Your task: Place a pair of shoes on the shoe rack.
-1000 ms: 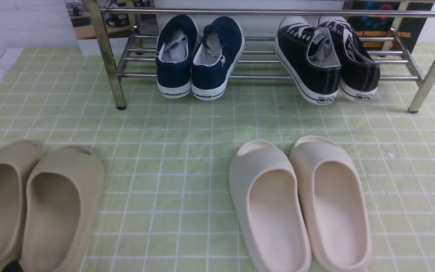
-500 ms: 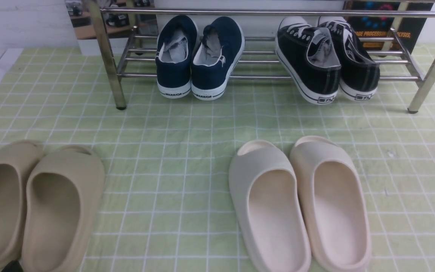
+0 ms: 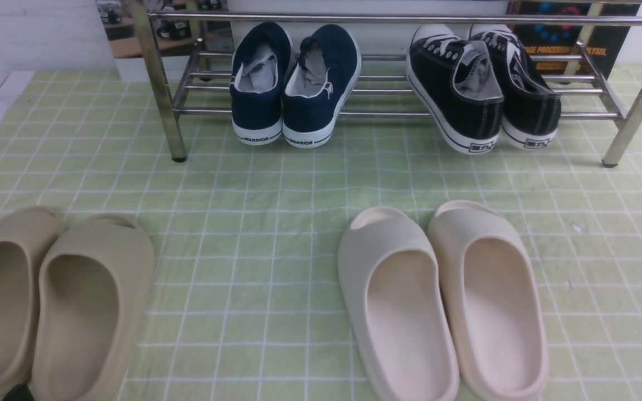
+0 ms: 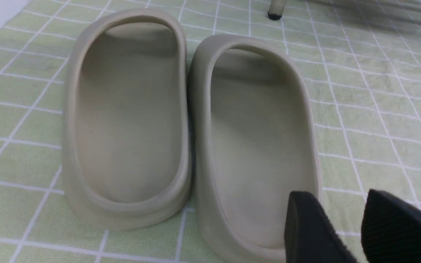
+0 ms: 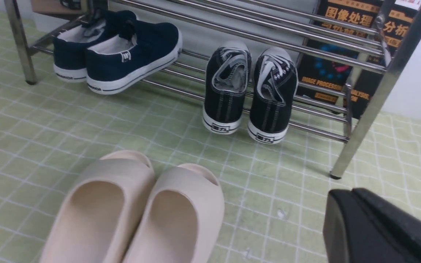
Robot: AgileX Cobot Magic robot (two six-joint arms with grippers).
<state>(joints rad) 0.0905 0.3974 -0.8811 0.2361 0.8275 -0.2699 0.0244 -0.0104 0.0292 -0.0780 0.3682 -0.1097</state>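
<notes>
**Sneakers on the rack, both arms low**

The left gripper (image 4: 345, 226) hangs with jaws apart, empty, over the tan slides (image 4: 192, 128); the front view shows only its tips at 7 o'clock. The right gripper (image 5: 375, 226), clenched on nothing, appears only in its wrist view. The black sneakers (image 3: 480, 89) sit on the shoe rack (image 3: 399, 114) at 1 o'clock, right of the navy sneakers (image 3: 293, 83). Nothing has shifted since a second ago.

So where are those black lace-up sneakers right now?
In the front view, the black sneakers sit side by side on the right part of the shoe rack's lower bars, right of the navy slip-ons, heels jutting toward the cream slides.
</notes>
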